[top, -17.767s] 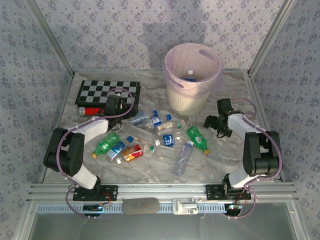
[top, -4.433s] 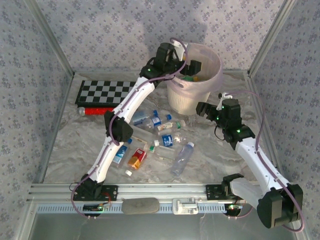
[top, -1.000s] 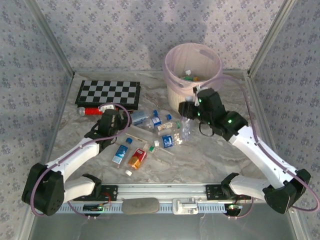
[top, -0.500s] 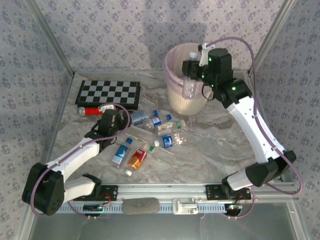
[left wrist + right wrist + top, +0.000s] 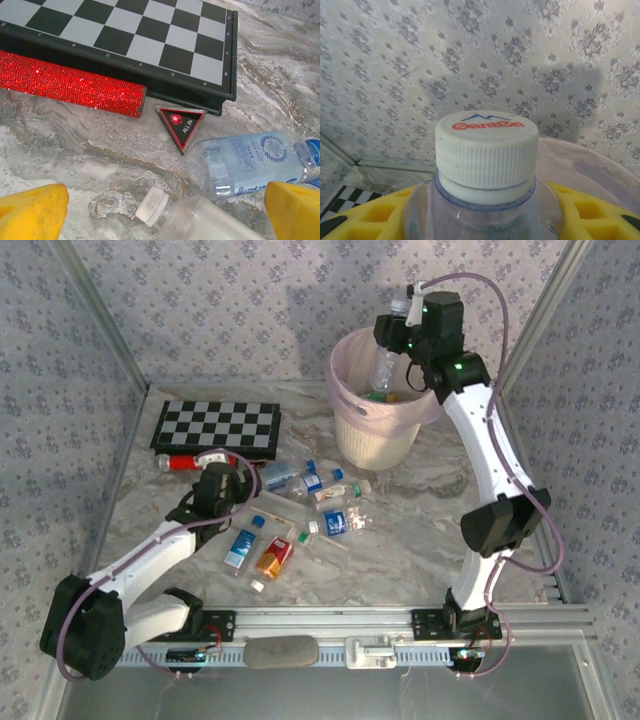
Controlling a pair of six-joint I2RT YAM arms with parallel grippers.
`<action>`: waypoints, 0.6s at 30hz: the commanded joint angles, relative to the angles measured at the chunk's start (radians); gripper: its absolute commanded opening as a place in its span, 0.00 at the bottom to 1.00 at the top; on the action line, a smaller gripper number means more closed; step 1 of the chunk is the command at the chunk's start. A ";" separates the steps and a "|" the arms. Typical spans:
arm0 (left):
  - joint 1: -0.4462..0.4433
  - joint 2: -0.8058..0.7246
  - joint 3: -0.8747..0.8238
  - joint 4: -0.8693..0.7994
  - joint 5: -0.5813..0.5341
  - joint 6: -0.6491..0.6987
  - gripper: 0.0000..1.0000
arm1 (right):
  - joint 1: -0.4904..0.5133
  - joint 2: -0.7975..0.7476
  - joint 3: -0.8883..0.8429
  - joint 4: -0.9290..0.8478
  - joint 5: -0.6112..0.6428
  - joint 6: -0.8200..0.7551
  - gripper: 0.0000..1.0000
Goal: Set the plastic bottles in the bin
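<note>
clear white-capped plastic bottle (image 5: 486,150): clamped in right gripper (image 5: 393,343) above round cream pink-lined bin (image 5: 352,430), at 1 o'clock; high drop may glance off rim; left gripper (image 5: 162,212) agape, empty.

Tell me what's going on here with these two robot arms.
The arms are clearing plastic bottles into a bin. The right gripper is shut on a clear, white-capped bottle and holds it upright above the pink-lined bin, which already has a few bottles inside. The left gripper is open, low over the scattered bottles on the table near the chessboard, holding nothing.
</note>
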 commanded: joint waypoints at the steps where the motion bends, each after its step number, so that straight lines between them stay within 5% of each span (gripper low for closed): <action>1: 0.011 -0.040 -0.015 -0.021 -0.009 0.006 1.00 | 0.001 0.063 0.049 0.019 0.007 -0.033 0.45; 18: 0.015 -0.104 -0.055 -0.038 -0.017 0.021 1.00 | 0.038 0.251 0.073 -0.050 0.044 -0.042 0.53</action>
